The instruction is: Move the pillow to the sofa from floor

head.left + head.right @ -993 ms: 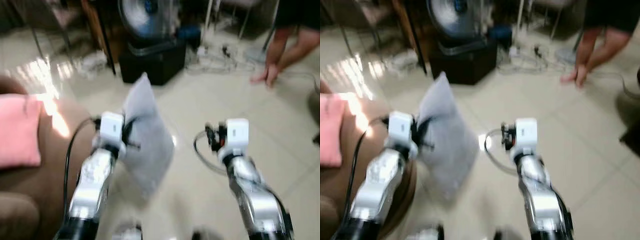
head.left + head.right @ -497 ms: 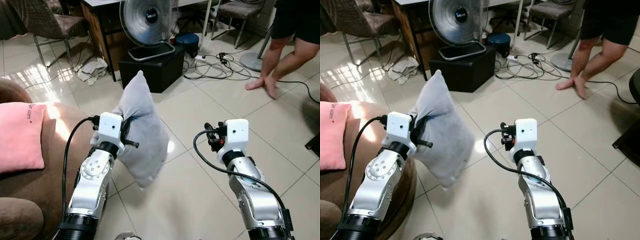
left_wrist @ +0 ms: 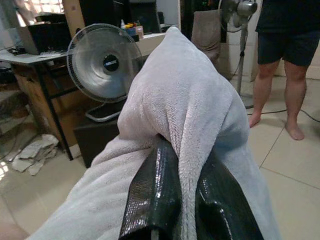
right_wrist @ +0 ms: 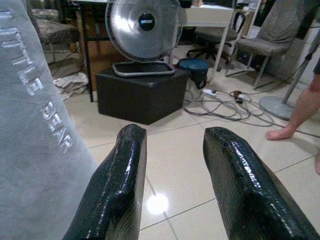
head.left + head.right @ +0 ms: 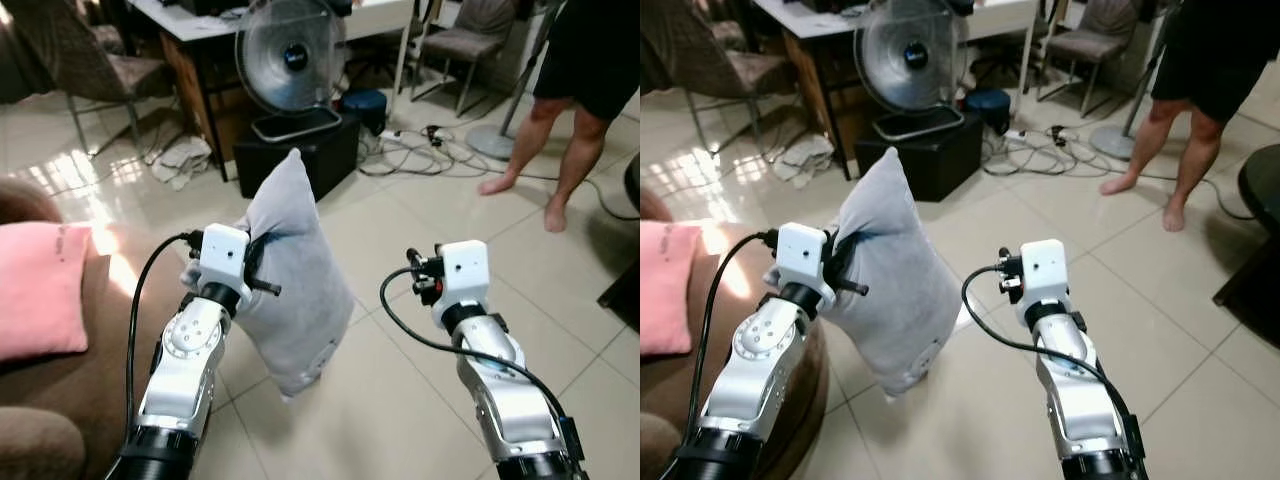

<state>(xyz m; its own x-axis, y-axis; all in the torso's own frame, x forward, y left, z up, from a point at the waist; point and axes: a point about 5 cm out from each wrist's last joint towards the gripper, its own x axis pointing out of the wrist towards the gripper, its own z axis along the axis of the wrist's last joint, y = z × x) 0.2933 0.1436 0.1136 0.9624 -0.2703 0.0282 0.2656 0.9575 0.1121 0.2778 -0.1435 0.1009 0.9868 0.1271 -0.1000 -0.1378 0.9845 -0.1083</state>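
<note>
A grey fleece pillow [image 5: 295, 275] hangs in the air above the tiled floor, pinched along one edge by my left gripper [image 3: 187, 165], which is shut on its fabric. The brown sofa [image 5: 70, 390] lies at the left, right beside my left arm, with a pink cushion [image 5: 40, 290] on its seat. My right gripper [image 4: 172, 165] is held up to the right of the pillow, open with nothing between its fingers. White stitched lettering on the pillow [image 4: 35, 125] shows at the edge of the right wrist view.
A round fan [image 5: 290, 55] stands on a black box [image 5: 295, 150] straight ahead, by a desk and chairs. Cables [image 5: 440, 150] trail over the floor at the back right. A person's bare legs [image 5: 560, 150] stand at the far right. A dark furniture edge [image 5: 1250, 260] is at the right.
The camera has tipped up and steadied after a blur. The pillow stays in my left gripper and has risen a little. The person at the right has shifted their legs.
</note>
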